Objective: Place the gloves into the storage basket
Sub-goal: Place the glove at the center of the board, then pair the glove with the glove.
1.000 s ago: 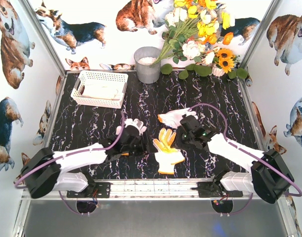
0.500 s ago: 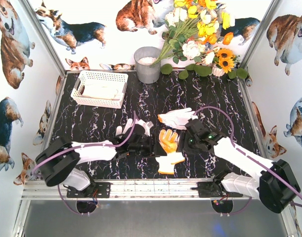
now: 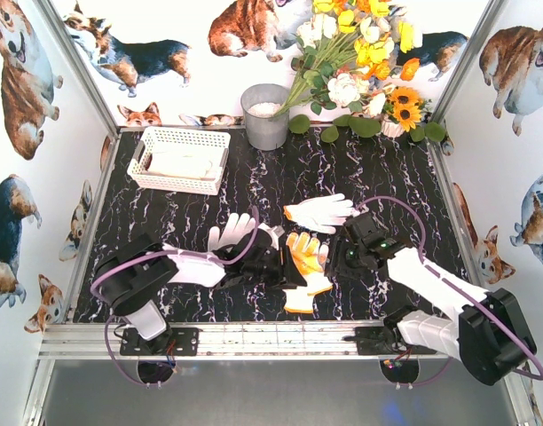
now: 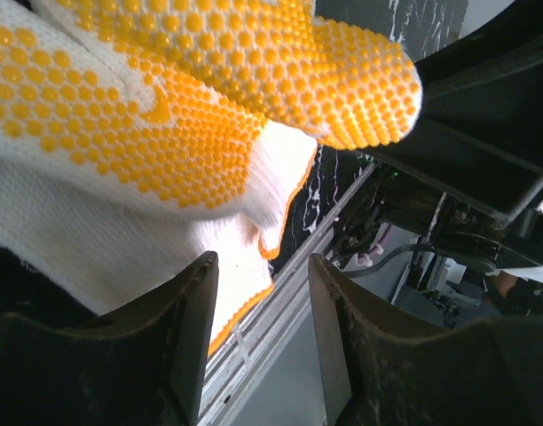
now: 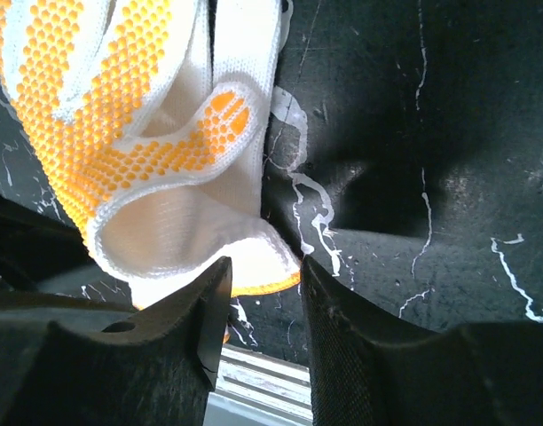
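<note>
Black marbled table [image 3: 165, 222], with the white lattice basket [image 3: 184, 133] sitting at its far left corner, a white heap [image 3: 181, 164] lying inside. The step in hand is the pick-up of one glove, well apart from that basket.

Both arms are reaching to the near centre and facing each other across an orange-dotted glove [image 3: 305, 264], which is lying on the table between them. The left gripper [image 4: 258, 266] is narrowing to about a third open, its two fingers flanking the orange-trimmed cuff without closing on it. The right gripper [image 5: 264, 266] is showing a narrow gap with the glove's cuff corner sitting right at its tips; whether that corner is being pinched cannot be told from this close view.

Two more gloves are waiting on the table: a plain glove [image 3: 318, 211] just far of the dotted one, and a third glove [image 3: 232, 231] beside the left arm.

The next move is calling for both grippers to close, then open again, with the glove still lying on the table at the near centre.
</note>
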Controlling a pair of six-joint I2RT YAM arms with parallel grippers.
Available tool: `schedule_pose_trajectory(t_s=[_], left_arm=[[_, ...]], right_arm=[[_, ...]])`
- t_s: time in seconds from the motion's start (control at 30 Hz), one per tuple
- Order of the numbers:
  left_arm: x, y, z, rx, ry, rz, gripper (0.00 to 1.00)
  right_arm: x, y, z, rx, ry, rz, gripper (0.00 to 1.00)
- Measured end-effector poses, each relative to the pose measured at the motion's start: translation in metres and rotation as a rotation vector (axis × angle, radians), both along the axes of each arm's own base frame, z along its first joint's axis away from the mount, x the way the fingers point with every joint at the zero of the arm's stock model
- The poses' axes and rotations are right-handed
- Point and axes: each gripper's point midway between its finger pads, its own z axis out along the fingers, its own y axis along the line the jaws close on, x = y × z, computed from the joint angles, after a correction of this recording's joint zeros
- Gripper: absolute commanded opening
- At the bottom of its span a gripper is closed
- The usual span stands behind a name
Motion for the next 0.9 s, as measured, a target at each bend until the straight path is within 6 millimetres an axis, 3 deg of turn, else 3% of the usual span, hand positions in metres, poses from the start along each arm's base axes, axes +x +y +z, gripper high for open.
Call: schedule_pose_trajectory(t_s=[0.23, 0.47, 0.8, 0.9], left_arm=[[0.0, -0.006, -0.015, 0.017, 0.021, -0.002, 0.32], [0.005, -0.012, -0.014, -0.003, 0.019, 0.013, 0.31], [0.012, -0.017, -0.019, 0.009, 0.007, 0.054, 0.02], [0.014, -0.016, -0.019, 0.015, 0.001, 0.063, 0.0]], right_arm=[[-0.007, 0.001, -0.011, 0.022, 0.031, 0.016, 0.37], [-0.012, 0.006, -0.023, 0.055, 0.085, 0.024, 0.34], [-0.015, 0.017, -0.024, 0.112, 0.125, 0.044, 0.03], [-0.016, 0.019, -0.02, 0.131, 0.127, 0.043, 0.0]])
